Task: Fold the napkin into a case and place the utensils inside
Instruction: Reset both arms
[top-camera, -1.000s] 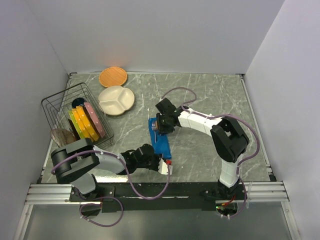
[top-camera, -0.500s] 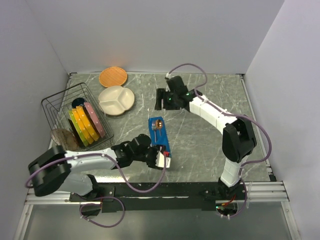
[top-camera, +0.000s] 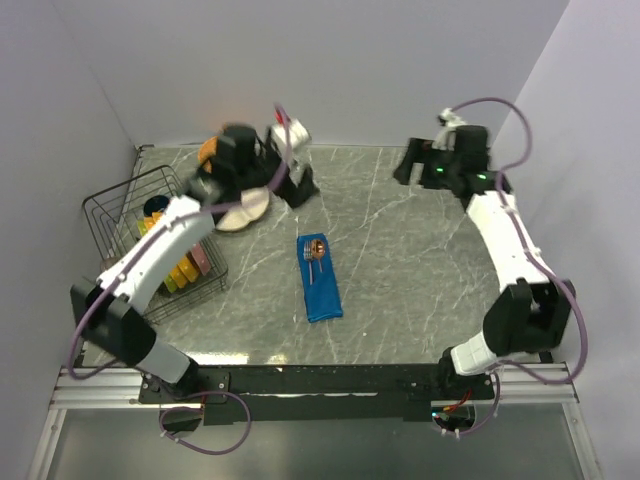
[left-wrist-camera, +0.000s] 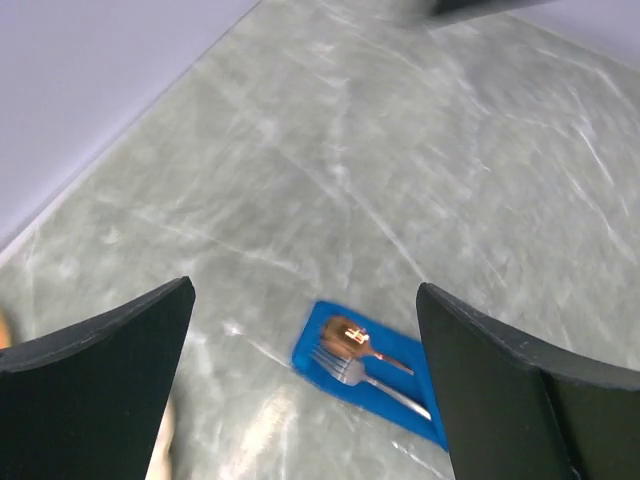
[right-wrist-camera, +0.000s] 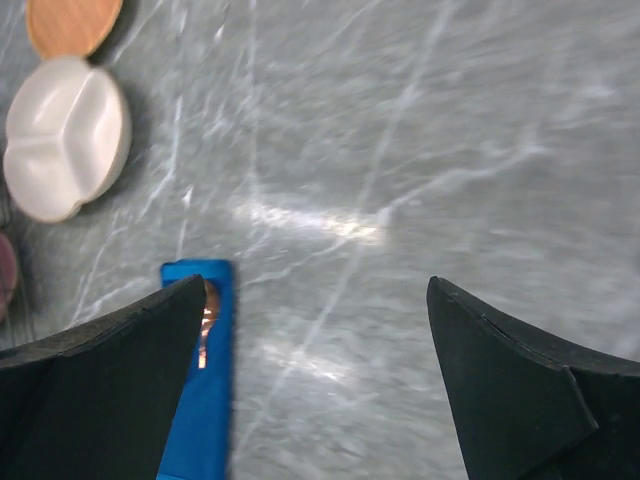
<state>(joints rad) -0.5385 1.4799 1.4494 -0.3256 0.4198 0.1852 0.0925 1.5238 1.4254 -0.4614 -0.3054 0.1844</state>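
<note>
The napkin lies folded as a narrow blue case (top-camera: 320, 280) in the middle of the table, also seen in the left wrist view (left-wrist-camera: 385, 385) and the right wrist view (right-wrist-camera: 203, 410). The utensils lie on its far end: a brown spoon (top-camera: 316, 246) (left-wrist-camera: 345, 335) (right-wrist-camera: 207, 318) and a silver fork (left-wrist-camera: 350, 368). My left gripper (top-camera: 295, 183) (left-wrist-camera: 305, 290) hangs open, high over the far left of the table. My right gripper (top-camera: 408, 166) (right-wrist-camera: 318, 285) hangs open at the far right. Neither touches the case.
A wire basket (top-camera: 118, 205) with coloured plates on edge stands at the left. A white divided plate (top-camera: 240, 212) (right-wrist-camera: 65, 135) and an orange plate (top-camera: 210, 150) (right-wrist-camera: 70, 22) lie at the back left, partly behind my left arm. Walls close the table's back and sides.
Both arms have left the case and swung up to the far side, left arm to the back left, right arm to the back right. Both jaws have opened. The case stayed put.
</note>
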